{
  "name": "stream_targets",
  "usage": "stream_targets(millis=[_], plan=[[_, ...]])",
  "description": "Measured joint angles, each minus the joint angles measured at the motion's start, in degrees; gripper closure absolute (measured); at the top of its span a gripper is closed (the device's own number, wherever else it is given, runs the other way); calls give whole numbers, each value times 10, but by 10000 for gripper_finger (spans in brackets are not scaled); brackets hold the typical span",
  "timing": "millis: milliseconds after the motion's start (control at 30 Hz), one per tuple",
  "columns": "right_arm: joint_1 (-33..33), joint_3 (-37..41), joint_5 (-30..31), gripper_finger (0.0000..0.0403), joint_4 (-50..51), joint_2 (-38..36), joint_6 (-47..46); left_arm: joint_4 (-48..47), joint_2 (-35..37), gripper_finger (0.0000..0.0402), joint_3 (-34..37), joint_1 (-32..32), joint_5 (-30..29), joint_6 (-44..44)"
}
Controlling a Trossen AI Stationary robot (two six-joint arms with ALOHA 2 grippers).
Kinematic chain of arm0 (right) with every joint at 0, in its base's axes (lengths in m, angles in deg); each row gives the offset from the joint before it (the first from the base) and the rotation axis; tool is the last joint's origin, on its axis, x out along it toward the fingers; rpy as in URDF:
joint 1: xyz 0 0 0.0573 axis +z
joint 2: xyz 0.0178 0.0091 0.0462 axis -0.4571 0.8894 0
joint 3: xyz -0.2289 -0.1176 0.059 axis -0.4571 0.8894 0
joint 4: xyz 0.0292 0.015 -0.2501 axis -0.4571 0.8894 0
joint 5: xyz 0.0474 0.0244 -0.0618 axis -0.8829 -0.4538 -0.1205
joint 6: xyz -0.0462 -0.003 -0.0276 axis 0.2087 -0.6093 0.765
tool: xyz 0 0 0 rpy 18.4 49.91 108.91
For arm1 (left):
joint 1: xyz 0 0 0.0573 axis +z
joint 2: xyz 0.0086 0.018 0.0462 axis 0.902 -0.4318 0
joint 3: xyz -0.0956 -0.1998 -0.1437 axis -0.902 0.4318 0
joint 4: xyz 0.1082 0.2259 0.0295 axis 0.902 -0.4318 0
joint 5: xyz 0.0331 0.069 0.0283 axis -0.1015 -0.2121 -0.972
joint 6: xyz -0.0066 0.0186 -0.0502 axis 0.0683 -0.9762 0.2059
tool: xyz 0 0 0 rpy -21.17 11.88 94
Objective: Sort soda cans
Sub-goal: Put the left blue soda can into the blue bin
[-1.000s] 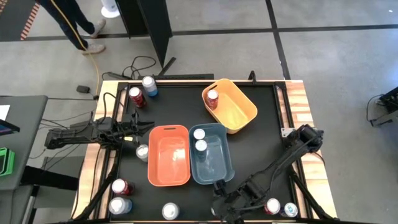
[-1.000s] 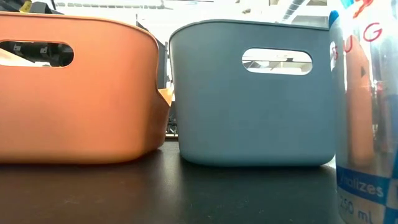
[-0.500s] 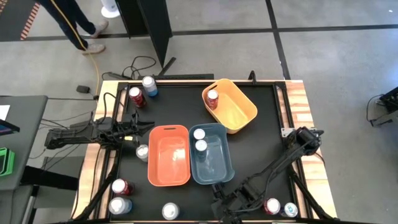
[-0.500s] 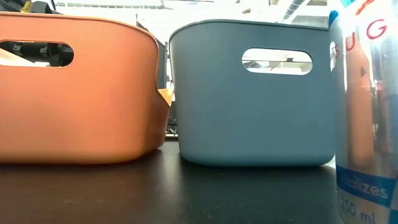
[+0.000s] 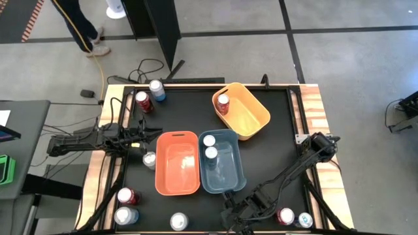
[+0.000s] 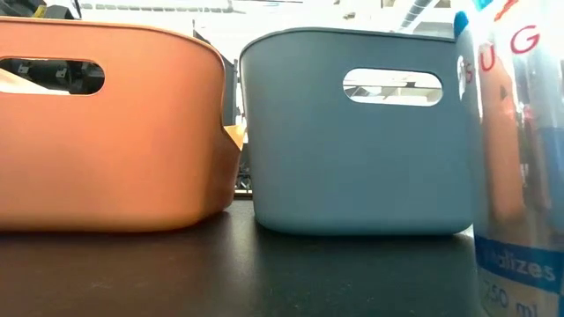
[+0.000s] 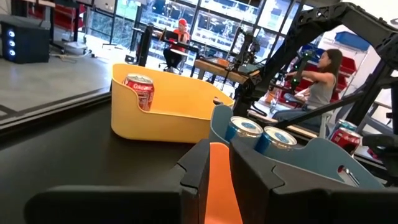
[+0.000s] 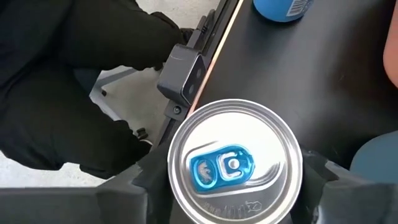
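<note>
**At the table's near edge: a can is held by the right gripper**

From the high view, the right gripper (image 5: 236, 210) is seen low at the near edge of the table (image 5: 274, 140), just in front of the blue bin (image 5: 223, 171). What it carries is hidden there by the arm itself. The right wrist view supplies it: a silver can top with a blue tab (image 8: 234, 167) is seen end-on, with a dark finger pressed against each side, so the held can is pinched between the fingers. Its long axis runs toward that camera. In the low view the same can (image 6: 515, 158) appears at the right edge as an upright silver-and-blue body, its axis vertical, just in front of the blue bin; whether its base touches the table cannot be told.

The left gripper (image 5: 151, 132) is seen at the left side of the table, beside the orange bin (image 5: 177, 162). In the left wrist view its fingers (image 7: 198, 169) are nearly closed, with only the orange bin's rim seen between them.

The high view records the rest: two blue-tabbed cans (image 5: 209, 146) upright in the blue bin, one red can (image 5: 223, 102) upright in the yellow bin (image 5: 247, 114), and loose cans standing at the far-left corner (image 5: 149, 95), the near-left corner (image 5: 126, 205) and the near-right corner (image 5: 294, 217). One can (image 5: 149, 159) lies just beside the orange bin's left wall.

People at desks are seen in the room beyond, in the left wrist view only.
</note>
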Motion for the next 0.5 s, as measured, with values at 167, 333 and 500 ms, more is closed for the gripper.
stream_targets(millis=[167, 333, 500], plan=[[-2, -23, -3, 177, 29, 0, 20, 0, 0, 343, 0, 0, 0, 0], [-5, -69, -3, 177, 82, 0, 33, 0, 0, 343, 0, 0, 0, 0], [-6, -133, 14, 177, 152, 0, 62, 0, 0, 343, 0, 0, 0, 5]])
